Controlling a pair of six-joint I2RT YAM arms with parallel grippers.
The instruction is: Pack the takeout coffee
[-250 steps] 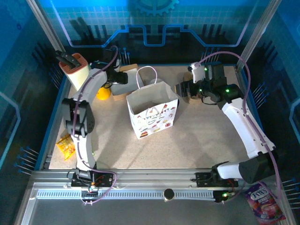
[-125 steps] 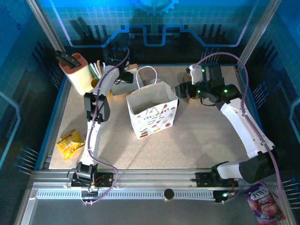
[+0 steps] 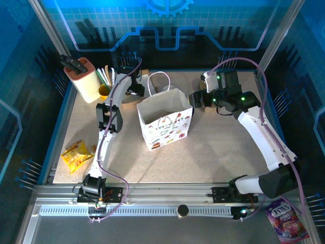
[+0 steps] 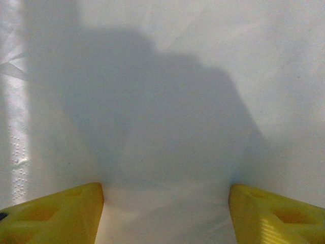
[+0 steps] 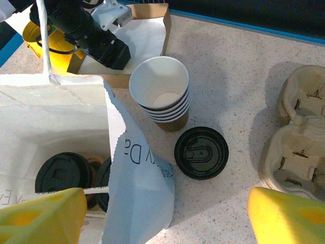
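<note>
Two lidded coffees (image 5: 63, 175) are in the bag (image 5: 137, 198); a cup stack (image 5: 160, 96) and lid (image 5: 201, 152) lie beside it (my left hand (image 4: 165, 213), right hand (image 5: 165, 218) released).

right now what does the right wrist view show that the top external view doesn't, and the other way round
Right wrist view: lidded cups standing inside the white paper bag, a stack of open paper cups on the table, and a loose black lid lying beside that stack.
Top external view: the knife block, the yellow snack packet near the left edge, and the right arm along its whole length.
Both: the white paper bag, standing open, and the cardboard tray behind it.
</note>
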